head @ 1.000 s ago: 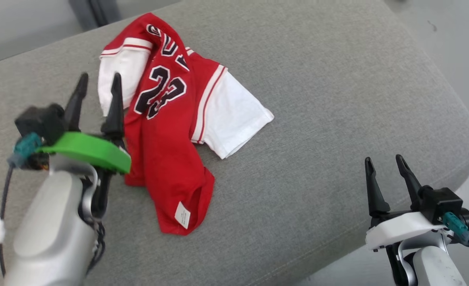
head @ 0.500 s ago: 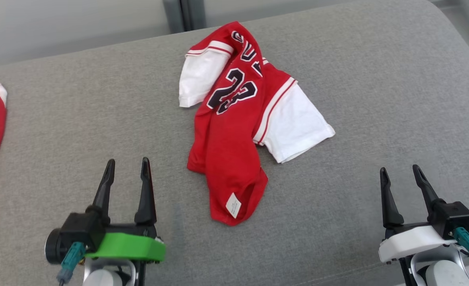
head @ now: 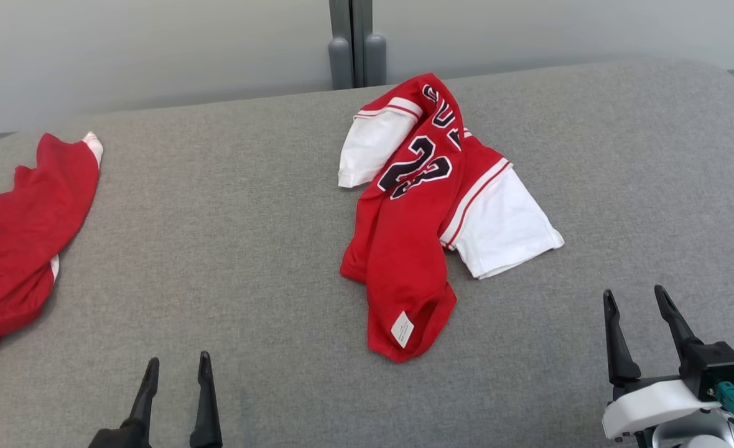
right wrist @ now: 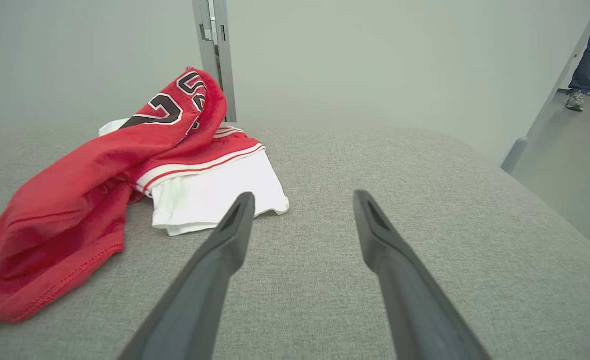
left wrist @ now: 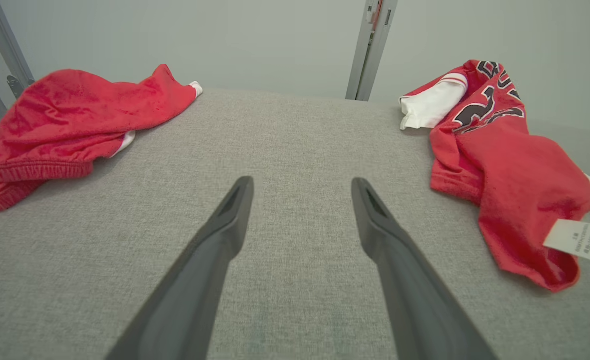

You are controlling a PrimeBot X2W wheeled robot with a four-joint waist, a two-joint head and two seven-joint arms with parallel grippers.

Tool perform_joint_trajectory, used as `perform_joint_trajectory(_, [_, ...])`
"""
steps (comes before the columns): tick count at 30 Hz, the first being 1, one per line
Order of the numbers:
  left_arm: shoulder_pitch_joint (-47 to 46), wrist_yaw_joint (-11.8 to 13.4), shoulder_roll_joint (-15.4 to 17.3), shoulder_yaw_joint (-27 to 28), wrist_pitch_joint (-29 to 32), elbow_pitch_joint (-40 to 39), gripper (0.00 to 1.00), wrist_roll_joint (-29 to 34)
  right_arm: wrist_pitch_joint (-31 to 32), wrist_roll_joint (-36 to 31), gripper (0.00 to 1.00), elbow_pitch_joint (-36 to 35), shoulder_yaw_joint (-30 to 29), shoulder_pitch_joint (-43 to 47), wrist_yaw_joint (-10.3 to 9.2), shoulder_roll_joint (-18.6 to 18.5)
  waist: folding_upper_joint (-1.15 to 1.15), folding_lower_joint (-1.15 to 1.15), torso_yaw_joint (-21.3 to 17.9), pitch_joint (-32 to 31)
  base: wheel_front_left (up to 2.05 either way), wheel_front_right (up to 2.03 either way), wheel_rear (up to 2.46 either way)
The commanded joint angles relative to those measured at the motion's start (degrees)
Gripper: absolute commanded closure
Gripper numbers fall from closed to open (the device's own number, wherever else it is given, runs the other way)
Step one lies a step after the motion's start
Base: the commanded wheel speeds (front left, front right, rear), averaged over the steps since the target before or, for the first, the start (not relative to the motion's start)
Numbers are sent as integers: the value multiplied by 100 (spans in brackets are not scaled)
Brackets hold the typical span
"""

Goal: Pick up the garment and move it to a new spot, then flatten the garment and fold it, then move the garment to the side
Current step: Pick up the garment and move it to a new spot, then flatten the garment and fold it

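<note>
The head camera swings round and the whole view slides: the jersey (head: 410, 249) drifts from ten o'clock to just past centre, toward two o'clock. The left end effector (head: 178, 359) has pulled back from right beside it, down to seven o'clock at the bottom edge, well apart now. A second red garment (head: 25, 230) comes into sight at nine o'clock.

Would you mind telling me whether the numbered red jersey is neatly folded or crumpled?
Crumpled. The jersey lies bunched and twisted on the grey cushion, one white sleeve spread out, the hem turned over showing its label.
</note>
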Motion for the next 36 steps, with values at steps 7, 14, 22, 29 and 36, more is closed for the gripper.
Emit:
perform_joint_trajectory(7, [323,-28,-2,130,-3,2,0,-76,-18,-48,0,37,14,232,-7,-15,0,0,169,-346,0,0,0])
perform_joint_trajectory(14, [389,-60,-3,136,-3,-35,0,-28,-18,-53,0,54,80,204,-6,-10,0,0,190,-425,0,0,0])
perform_joint_trajectory(22, [417,-36,-4,130,-3,-39,0,12,-18,-40,0,83,132,213,-7,-7,0,0,210,-481,0,0,0])
perform_joint_trajectory(29, [320,-132,-4,80,-3,21,0,85,-18,-13,0,110,166,159,-6,-3,0,0,176,-500,0,0,0])
perform_joint_trajectory(36, [-10,-404,-2,-673,-3,358,0,-107,-18,0,0,132,241,72,-7,-3,0,0,-35,-516,0,0,0])
